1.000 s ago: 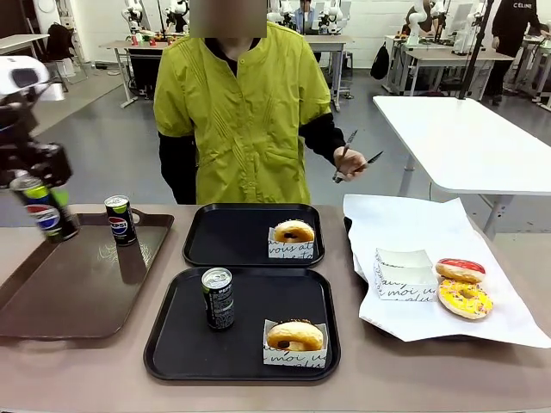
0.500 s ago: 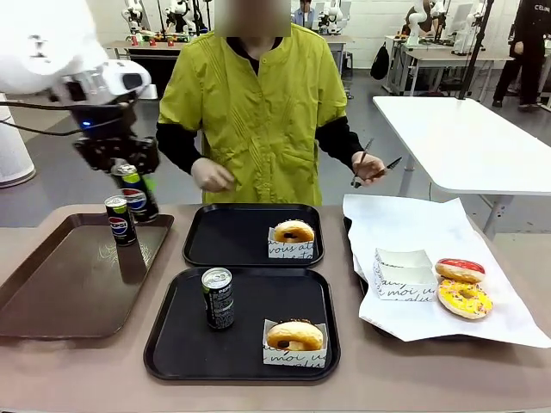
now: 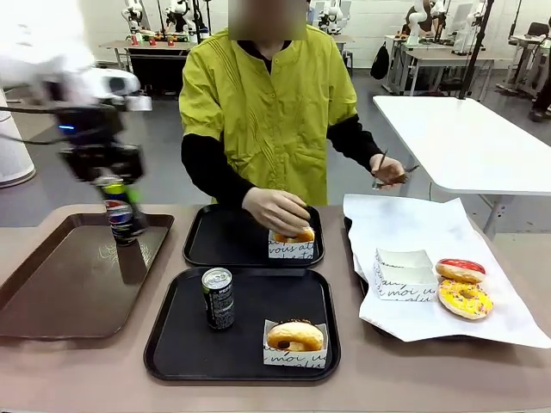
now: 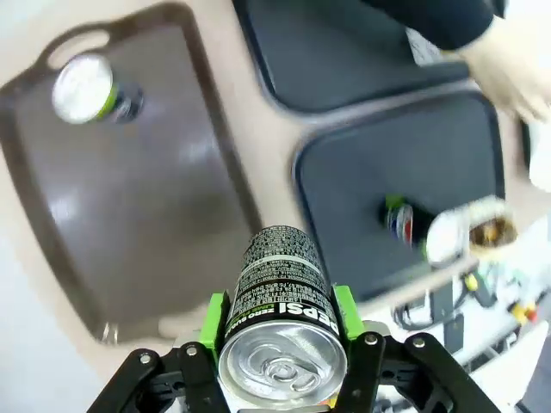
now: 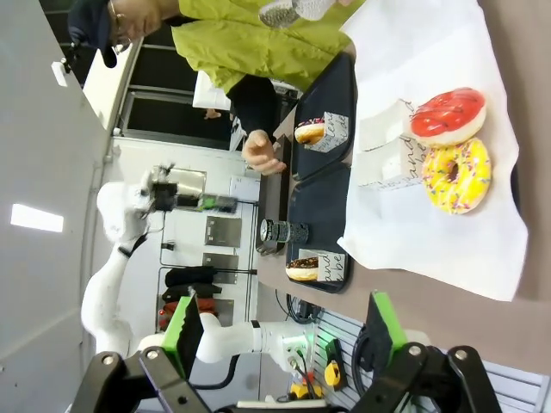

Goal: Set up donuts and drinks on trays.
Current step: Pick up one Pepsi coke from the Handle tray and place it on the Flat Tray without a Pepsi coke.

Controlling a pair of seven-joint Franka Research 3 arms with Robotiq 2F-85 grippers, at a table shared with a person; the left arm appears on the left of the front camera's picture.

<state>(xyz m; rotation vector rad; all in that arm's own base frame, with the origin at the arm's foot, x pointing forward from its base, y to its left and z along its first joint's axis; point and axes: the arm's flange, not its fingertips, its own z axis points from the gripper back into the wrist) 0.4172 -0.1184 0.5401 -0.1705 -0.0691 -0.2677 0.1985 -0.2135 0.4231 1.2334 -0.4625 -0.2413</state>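
Note:
My left gripper (image 3: pixel 110 176) is shut on a Pepsi can (image 3: pixel 119 211) and holds it over the far right corner of the brown tray (image 3: pixel 69 284). In the left wrist view the can (image 4: pixel 280 284) sits between the green pads of the left gripper (image 4: pixel 280 344). The far black tray (image 3: pixel 224 241) holds a boxed donut (image 3: pixel 294 243), and a person's hand (image 3: pixel 275 209) is in the air above it. On the near black tray (image 3: pixel 250 353) stand a black can (image 3: pixel 218 298) and a boxed chocolate donut (image 3: pixel 295 337). My right gripper (image 5: pixel 284 335) is open with nothing between its fingers.
Another can (image 4: pixel 86 86) stands on the brown tray. White paper (image 3: pixel 413 232) at the right carries an empty box (image 3: pixel 405 274), a red-glazed donut (image 3: pixel 459 269) and a yellow sprinkled donut (image 3: pixel 465 298). The person's other hand holds tongs (image 3: pixel 392 172).
My left arm swung in from the far left with the Pepsi can and now holds it over the brown tray's far right corner. The person's hand moved over the far tray.

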